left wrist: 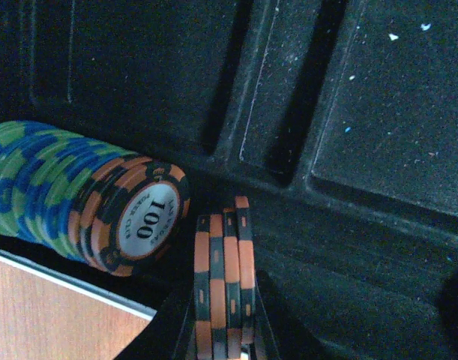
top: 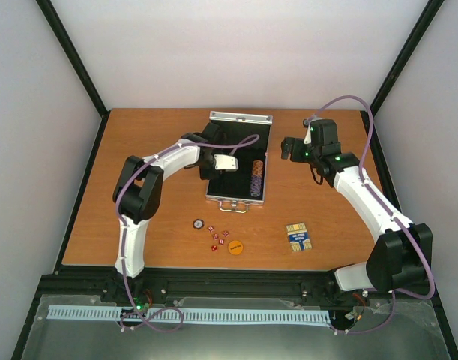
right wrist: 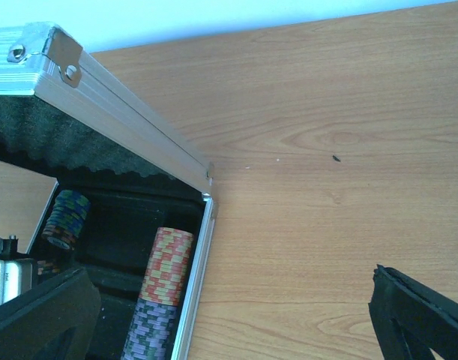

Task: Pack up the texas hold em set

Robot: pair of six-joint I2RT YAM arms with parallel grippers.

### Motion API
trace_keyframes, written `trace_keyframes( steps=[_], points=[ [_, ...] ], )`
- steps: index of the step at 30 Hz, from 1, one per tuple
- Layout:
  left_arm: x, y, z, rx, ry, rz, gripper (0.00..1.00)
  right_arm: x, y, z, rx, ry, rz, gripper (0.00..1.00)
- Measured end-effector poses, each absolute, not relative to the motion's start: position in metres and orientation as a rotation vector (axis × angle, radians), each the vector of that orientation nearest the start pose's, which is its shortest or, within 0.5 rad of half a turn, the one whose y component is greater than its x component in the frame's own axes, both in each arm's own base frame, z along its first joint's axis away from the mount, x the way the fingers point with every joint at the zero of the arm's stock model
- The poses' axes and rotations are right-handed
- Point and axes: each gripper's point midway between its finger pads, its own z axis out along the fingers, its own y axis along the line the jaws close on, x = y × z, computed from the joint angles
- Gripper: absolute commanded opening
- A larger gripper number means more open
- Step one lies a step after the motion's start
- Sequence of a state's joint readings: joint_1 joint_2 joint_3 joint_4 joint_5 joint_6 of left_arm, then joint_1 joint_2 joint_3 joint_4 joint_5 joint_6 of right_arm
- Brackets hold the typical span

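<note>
**Inside the open case, a pinch of chips heads for its slot**

Inside the case (top: 236,200), the left gripper (left wrist: 223,341) is clamped on a few orange-and-black held chips (left wrist: 223,255). It holds them on edge, most likely so they can drop in parallel to the chip row (left wrist: 101,202) already lying in its groove (its end face reads 100). The held chips hang just beside that row, apart from it and above the black lining.

The left arm reaches in from the case's left side. Its elbow is raised, its forearm crosses the left wall, and its wrist is tipped down into the tray.

The right gripper (top: 286,148) hovers over the bench (top: 139,135) just off the case's right wall. Its jaws are spread wide with nothing between them. The forearm angles up from the near right corner, keeping out of the way, I'd judge.

The lid (top: 240,118) stands upright at the far side. A loose chip (top: 199,223), the dice (top: 220,238), the orange disc (top: 235,246) and the card deck (top: 297,237) lie on the bench nearer the arm bases, not yet packed.
</note>
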State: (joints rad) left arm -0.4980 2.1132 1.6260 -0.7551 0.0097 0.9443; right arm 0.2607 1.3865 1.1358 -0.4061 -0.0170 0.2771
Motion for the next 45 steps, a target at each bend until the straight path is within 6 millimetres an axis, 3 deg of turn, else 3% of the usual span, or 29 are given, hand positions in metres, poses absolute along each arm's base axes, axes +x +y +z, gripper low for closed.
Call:
trace_keyframes(
  steps=[18, 24, 32, 34, 44, 45],
  points=[
    [0.43, -0.235, 0.03, 1.885, 2.108, 0.175, 0.33, 0.402, 0.112, 0.216, 0.004, 2.254, 0.333, 1.0],
    [0.439, -0.233, 0.033, 1.86, 2.098, 0.242, 0.34, 0.402, 0.112, 0.216, 0.002, 2.254, 0.339, 1.0],
    [0.454, -0.226, 0.04, 1.809, 2.087, 0.354, 0.45, 0.401, 0.116, 0.216, -0.01, 2.257, 0.363, 1.0],
    [0.456, -0.226, 0.042, 1.8, 2.085, 0.368, 0.53, 0.401, 0.116, 0.216, -0.012, 2.257, 0.368, 1.0],
    [0.463, -0.222, 0.052, 1.756, 2.072, 0.423, 0.55, 0.4, 0.119, 0.216, -0.022, 2.259, 0.386, 1.0],
    [0.463, -0.222, 0.055, 1.751, 2.07, 0.427, 0.61, 0.4, 0.119, 0.216, -0.022, 2.259, 0.387, 1.0]
  ],
)
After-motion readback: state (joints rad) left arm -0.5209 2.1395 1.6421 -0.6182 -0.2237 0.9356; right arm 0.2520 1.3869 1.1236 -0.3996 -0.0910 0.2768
